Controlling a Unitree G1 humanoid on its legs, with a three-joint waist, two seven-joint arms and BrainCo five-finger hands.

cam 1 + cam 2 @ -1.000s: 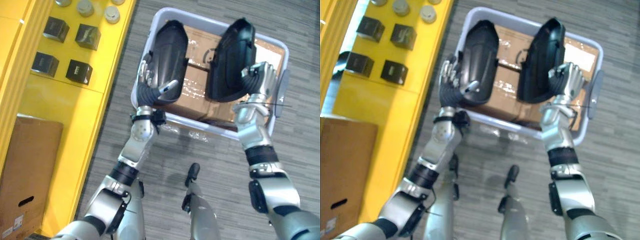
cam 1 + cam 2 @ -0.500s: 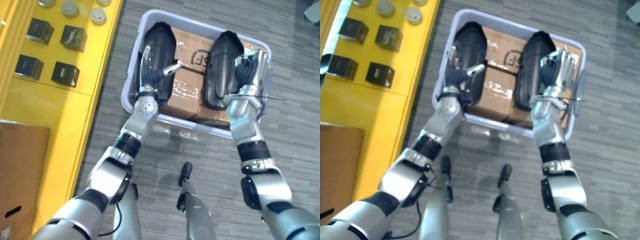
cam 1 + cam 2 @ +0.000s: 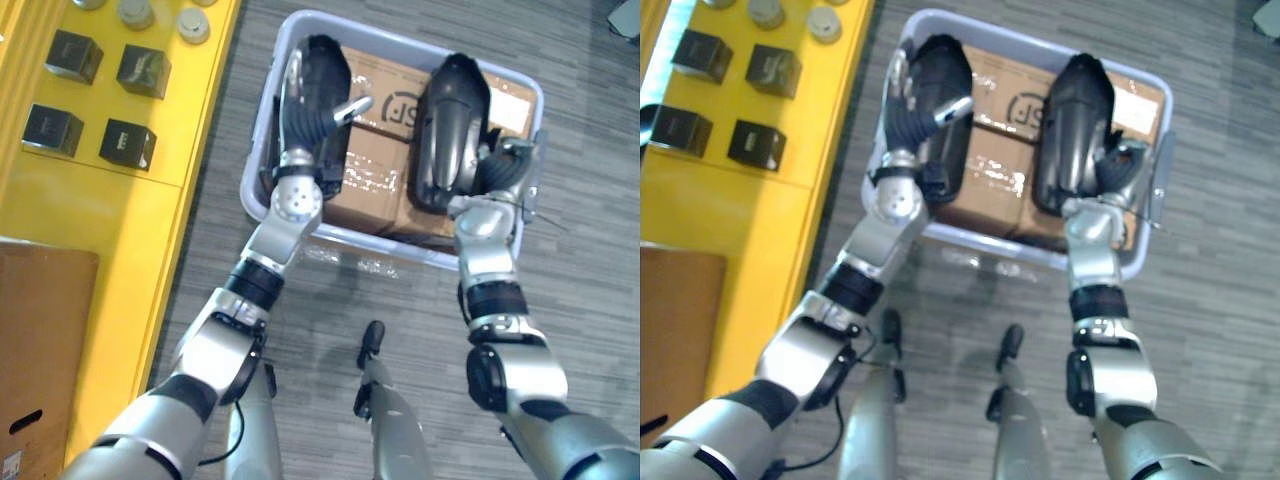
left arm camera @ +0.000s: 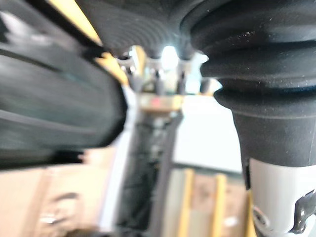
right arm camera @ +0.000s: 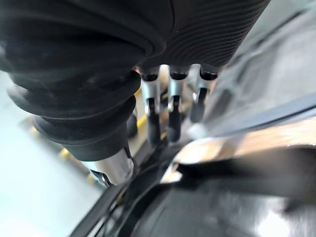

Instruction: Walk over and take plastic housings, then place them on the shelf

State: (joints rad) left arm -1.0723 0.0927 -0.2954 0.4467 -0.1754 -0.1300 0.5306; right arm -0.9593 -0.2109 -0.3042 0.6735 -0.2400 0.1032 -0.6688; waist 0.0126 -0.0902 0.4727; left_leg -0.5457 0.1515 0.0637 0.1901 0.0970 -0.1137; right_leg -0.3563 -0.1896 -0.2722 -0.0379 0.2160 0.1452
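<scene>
Both arms wear smooth silver-grey shells, broken by black ribbed bands below the wrist and bulky black sections at the elbow. The left arm ends in a round silver wrist joint, and the right arm has a blockier silver one. On the left hand and the right hand, a dark ribbed cover of rubbery folds wraps the back and wrist. The fingers are slim and silver with dark tips, and the left thumb is silver too.

At upper centre, tub; inside, left housing beside right housing, over cartons; left of tub, shelf; lower left, box.
</scene>
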